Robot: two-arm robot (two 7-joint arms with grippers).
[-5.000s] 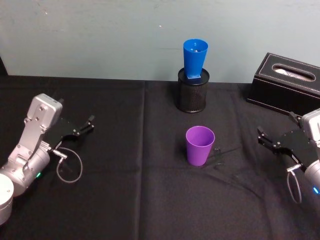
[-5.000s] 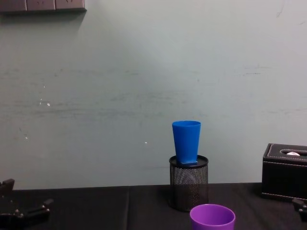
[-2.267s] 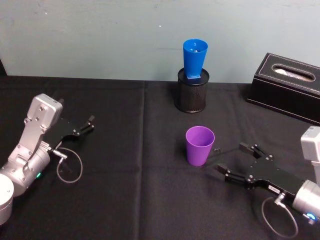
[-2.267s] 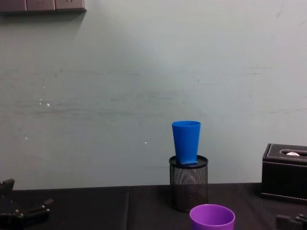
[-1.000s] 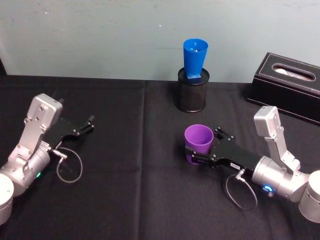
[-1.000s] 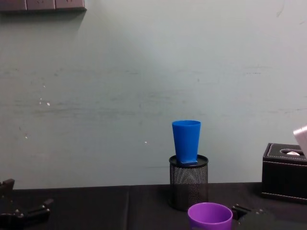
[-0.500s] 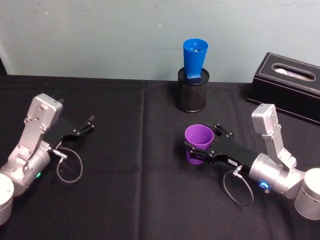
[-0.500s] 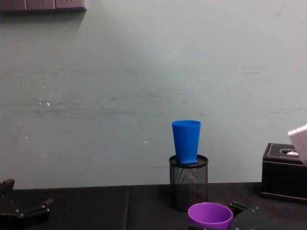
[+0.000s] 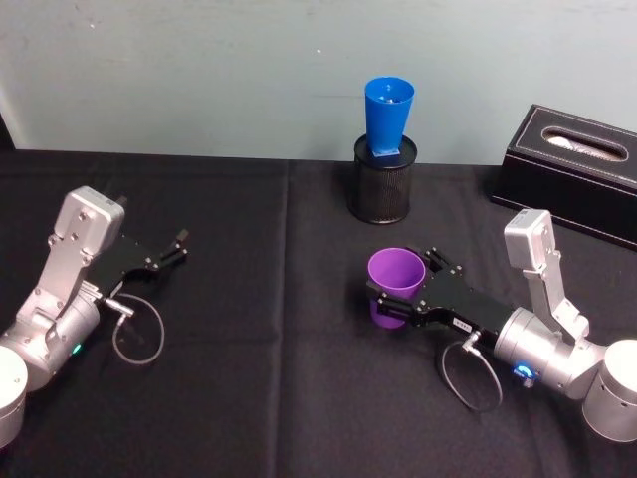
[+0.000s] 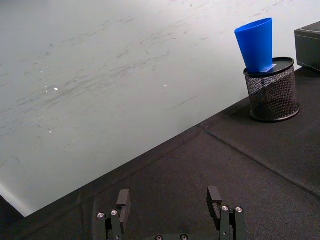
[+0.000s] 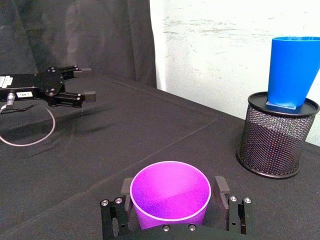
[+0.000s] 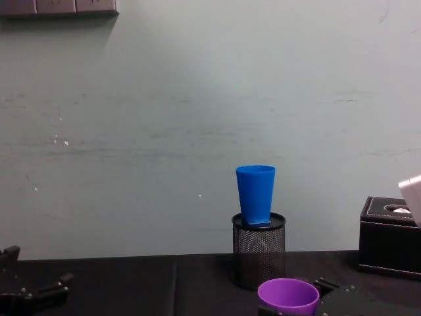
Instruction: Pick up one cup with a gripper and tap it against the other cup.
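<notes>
Right arm has swung in from the table's right edge since five seconds back; almost no change over the last half second. Left arm unmoved.

Black-clothed table [image 9: 249,398]. Head view has a black tissue box [image 9: 577,169] at far right; chest view catches just its end, plus grey wall plates [image 12: 59,6] top left.

Right gripper [image 9: 403,291] sits around the purple cup [image 9: 396,271], mid-table right of centre. It is loose, not clamped. Glowing blue ring [image 9: 520,372] shows on that arm in head view.

Left gripper [image 9: 179,247] is parked at table left, released and spread wide in left wrist view.

Black mesh pen holder [image 9: 383,194] stands at the back. The blue cup [image 9: 388,118] stands on its closed top, well apart from the purple one.

Purple cup is a plain tapered tumbler, upright, mouth up.

White label [image 11: 22,93] on the far left gripper in right wrist view, text unreadable.
</notes>
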